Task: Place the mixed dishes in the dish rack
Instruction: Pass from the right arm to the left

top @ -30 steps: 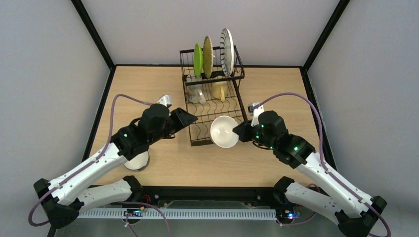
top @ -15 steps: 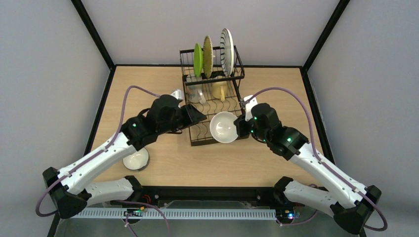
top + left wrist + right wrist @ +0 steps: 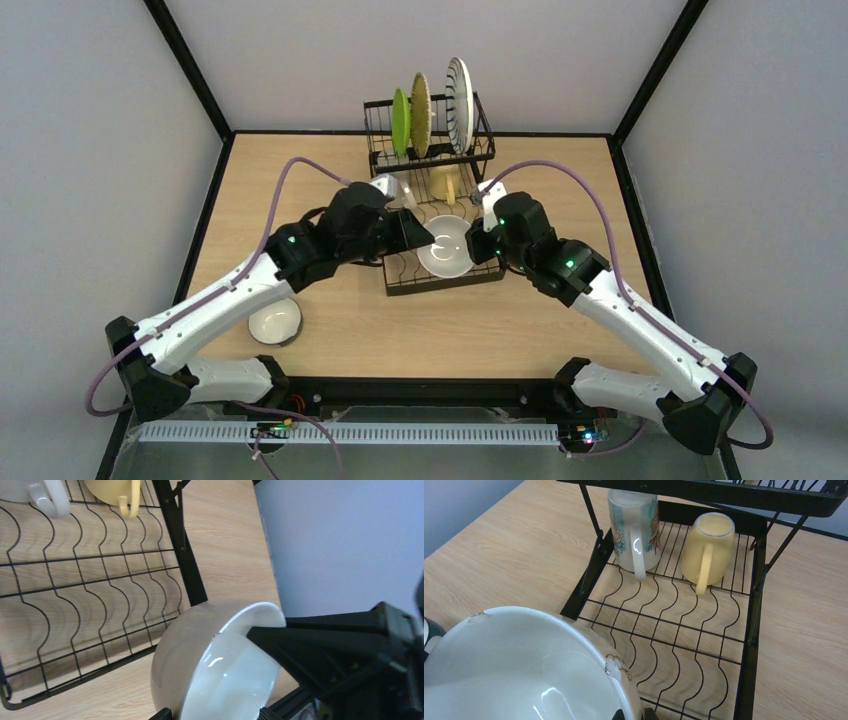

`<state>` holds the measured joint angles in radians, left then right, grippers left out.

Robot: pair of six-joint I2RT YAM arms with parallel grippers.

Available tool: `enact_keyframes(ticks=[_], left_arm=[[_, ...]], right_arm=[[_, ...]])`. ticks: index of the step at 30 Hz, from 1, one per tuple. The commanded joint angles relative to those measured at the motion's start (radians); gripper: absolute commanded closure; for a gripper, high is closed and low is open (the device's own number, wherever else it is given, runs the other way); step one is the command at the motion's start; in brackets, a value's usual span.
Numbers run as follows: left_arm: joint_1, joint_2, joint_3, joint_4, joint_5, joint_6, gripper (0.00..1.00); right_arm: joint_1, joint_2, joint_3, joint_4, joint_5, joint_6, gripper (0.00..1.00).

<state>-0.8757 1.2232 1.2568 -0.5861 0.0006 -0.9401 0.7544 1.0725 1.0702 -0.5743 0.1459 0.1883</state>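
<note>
My right gripper [image 3: 476,247] is shut on the rim of a white bowl [image 3: 445,245] and holds it tilted over the lower tray of the black dish rack [image 3: 405,272]. In the right wrist view its fingertips [image 3: 620,714] pinch the bowl [image 3: 524,670] at the rim. My left gripper [image 3: 418,238] is open, its jaws straddling the same bowl [image 3: 215,670] without closing on it. A second bowl [image 3: 275,322] sits on the table by the left arm. The green plate [image 3: 400,120], bamboo plate [image 3: 421,115] and striped plate [image 3: 459,105] stand upright in the raised tier.
A pale yellow mug [image 3: 709,545] and a patterned mug [image 3: 634,530] stand upside down at the back of the lower tray [image 3: 749,645]. Wavy wire slots in front of them hold nothing. Grey walls enclose the wooden table [image 3: 560,180].
Both arms have moved in toward the rack. The right one carried the bowl farther back over the lower tray. The left gripper swung right until its open jaws reached the bowl.
</note>
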Motion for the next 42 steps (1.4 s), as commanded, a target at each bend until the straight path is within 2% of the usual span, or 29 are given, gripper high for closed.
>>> enact_keyframes(ticks=[1, 8, 14, 16, 19, 22, 25, 27, 30, 31, 40, 42], left_arm=[[-0.031, 0.042, 0.055, -0.089, -0.062, 0.065, 0.01], [-0.062, 0.081, 0.09, -0.14, -0.154, 0.102, 0.01], [-0.123, 0.149, 0.154, -0.203, -0.316, 0.144, 0.01], [-0.142, 0.164, 0.162, -0.202, -0.361, 0.153, 0.04], [-0.159, 0.193, 0.176, -0.208, -0.41, 0.173, 0.13], [-0.176, 0.21, 0.177, -0.207, -0.451, 0.188, 0.3], [-0.187, 0.21, 0.157, -0.18, -0.489, 0.194, 0.57], [-0.194, 0.213, 0.145, -0.17, -0.514, 0.196, 0.67], [-0.214, 0.221, 0.121, -0.153, -0.574, 0.204, 0.93], [-0.223, 0.222, 0.11, -0.146, -0.6, 0.205, 0.98], [-0.342, 0.217, 0.037, -0.105, -0.908, 0.194, 0.98], [-0.358, 0.203, 0.017, -0.095, -0.958, 0.185, 0.98]], right_arm=[[0.003, 0.005, 0.068, 0.069, 0.007, -0.012, 1.0], [0.003, 0.019, 0.088, 0.063, -0.003, -0.02, 1.0], [0.013, 0.034, 0.114, 0.053, -0.007, -0.027, 1.0], [0.021, 0.039, 0.125, 0.05, -0.009, -0.026, 1.0], [0.032, 0.044, 0.133, 0.046, -0.002, -0.029, 1.0], [0.033, 0.046, 0.137, 0.037, -0.004, -0.029, 1.0], [0.034, 0.049, 0.136, 0.028, -0.009, -0.034, 1.0], [0.035, 0.049, 0.133, 0.024, -0.01, -0.038, 1.0], [0.039, 0.05, 0.133, 0.022, -0.006, -0.043, 1.0], [0.041, 0.051, 0.135, 0.02, -0.006, -0.046, 1.0], [0.044, 0.05, 0.144, 0.005, -0.026, -0.04, 0.99], [0.043, 0.036, 0.143, 0.001, -0.032, -0.031, 0.87]])
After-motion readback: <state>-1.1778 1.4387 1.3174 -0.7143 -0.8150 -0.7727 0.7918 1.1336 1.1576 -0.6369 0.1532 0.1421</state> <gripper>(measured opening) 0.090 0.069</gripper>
